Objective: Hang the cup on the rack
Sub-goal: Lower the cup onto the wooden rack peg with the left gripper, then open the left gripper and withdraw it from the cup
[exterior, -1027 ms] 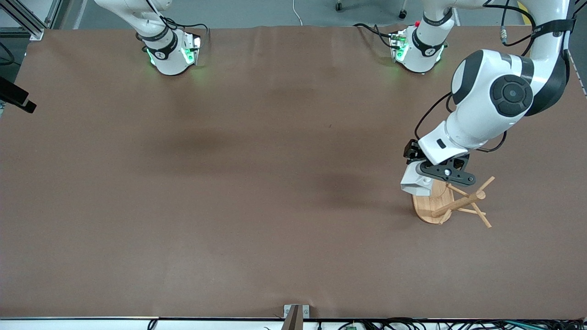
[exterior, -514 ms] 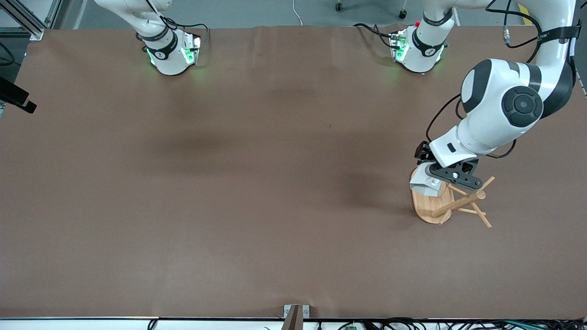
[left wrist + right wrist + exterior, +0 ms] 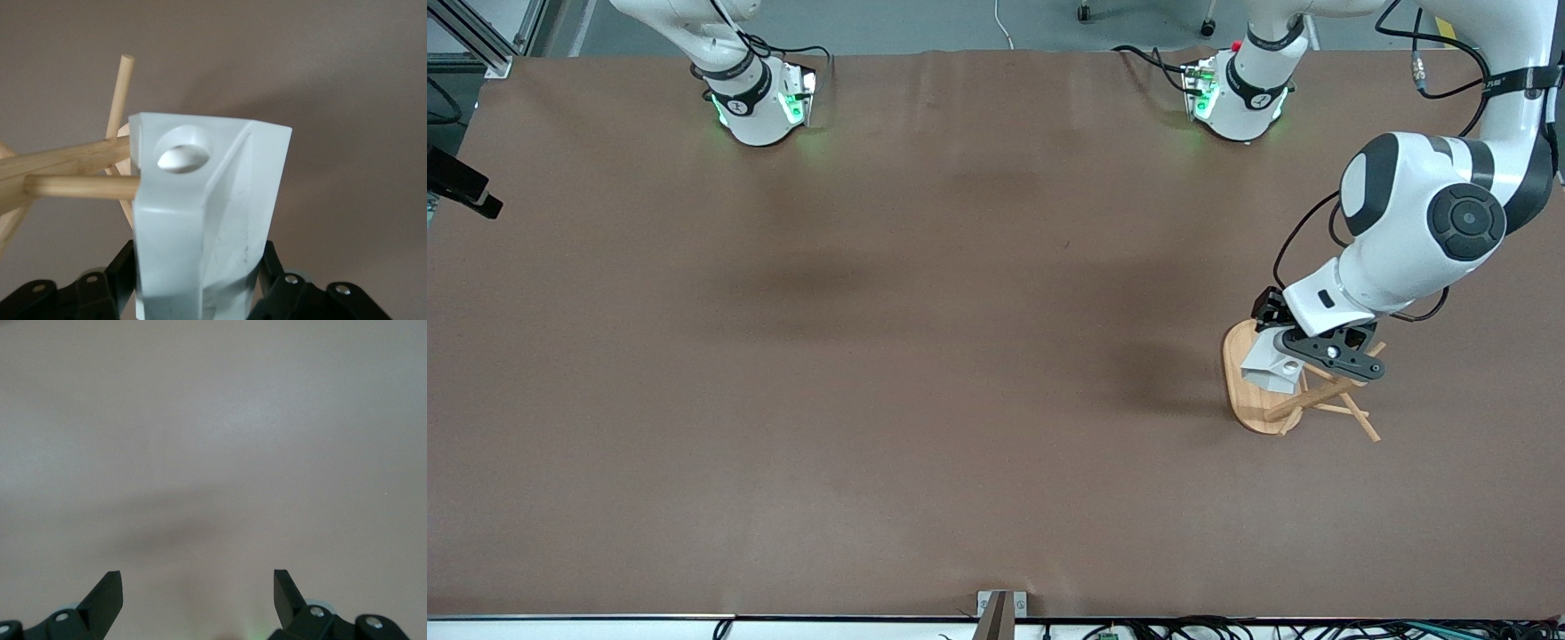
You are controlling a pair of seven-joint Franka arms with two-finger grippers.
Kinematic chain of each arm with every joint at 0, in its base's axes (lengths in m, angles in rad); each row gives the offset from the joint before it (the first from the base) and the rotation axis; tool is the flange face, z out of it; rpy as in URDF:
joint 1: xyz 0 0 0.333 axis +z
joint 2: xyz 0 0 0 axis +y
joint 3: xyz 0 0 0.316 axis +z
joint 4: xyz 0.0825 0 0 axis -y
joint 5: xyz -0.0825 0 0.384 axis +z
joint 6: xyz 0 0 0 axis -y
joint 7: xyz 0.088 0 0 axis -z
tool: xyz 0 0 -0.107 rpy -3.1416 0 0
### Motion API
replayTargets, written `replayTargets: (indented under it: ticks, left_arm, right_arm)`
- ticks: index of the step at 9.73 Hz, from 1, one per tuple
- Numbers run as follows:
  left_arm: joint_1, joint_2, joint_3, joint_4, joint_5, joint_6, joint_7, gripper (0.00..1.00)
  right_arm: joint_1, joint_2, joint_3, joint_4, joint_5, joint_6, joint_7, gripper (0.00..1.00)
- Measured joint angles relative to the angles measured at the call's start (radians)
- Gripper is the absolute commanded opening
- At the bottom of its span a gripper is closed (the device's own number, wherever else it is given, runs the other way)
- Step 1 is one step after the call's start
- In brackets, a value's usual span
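The white faceted cup [image 3: 1273, 370] hangs over the oval base of the bamboo rack [image 3: 1247, 400], close against its post and pegs. My left gripper [image 3: 1288, 359] is shut on the cup's body. In the left wrist view the cup [image 3: 207, 220] fills the space between the black fingers [image 3: 110, 280] of the left gripper [image 3: 200, 297]. Its handle tab with the round hole [image 3: 181, 158] points away from the wrist. One peg [image 3: 80, 187] ends against the cup's side just beside the tab, not through the hole. My right gripper [image 3: 198, 587] is open over bare table.
Brown table cover [image 3: 925, 373] spreads wide toward the right arm's end. The rack's other pegs [image 3: 1356, 418] stick out toward the front camera and the left arm's end. Both arm bases [image 3: 756, 107] stand along the table's edge farthest from the front camera.
The left gripper has carried the cup toward the left arm's end of the table, from beside the rack's base to over it and against the pegs. The right arm has not moved.
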Motion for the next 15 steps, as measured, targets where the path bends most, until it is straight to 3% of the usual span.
replayTargets:
  ticks: [4,5,6,7,12,15]
  left_arm:
    - [0.008,0.015,0.022,0.0,-0.023,0.006,0.0,0.11]
    - [0.008,0.017,0.024,0.0,-0.035,0.009,0.0,0.37]
    - [0.008,0.018,0.026,0.0,-0.041,0.013,0.0,0.91]
    - [0.008,0.019,0.03,0.0,-0.042,0.015,0.0,1.0]
    - [0.008,0.009,0.034,0.01,-0.046,0.026,-0.007,1.0]
    - [0.006,-0.09,0.034,0.048,-0.047,-0.066,-0.093,1.0]
  right_arm:
    - [0.0,0.001,0.0,0.0,0.0,-0.003,-0.008,1.0]
    - [0.0,0.001,0.0,0.0,0.0,-0.004,-0.008,1.0]
    - [0.0,0.001,0.0,0.0,0.0,-0.005,-0.008,1.0]
    - [0.0,0.001,0.0,0.0,0.0,-0.006,-0.009,1.0]
    - [0.0,0.002,-0.001,0.0,0.0,-0.01,-0.011,1.0]
    - [0.0,0.002,-0.002,0.0,0.0,-0.011,-0.012,1.0]
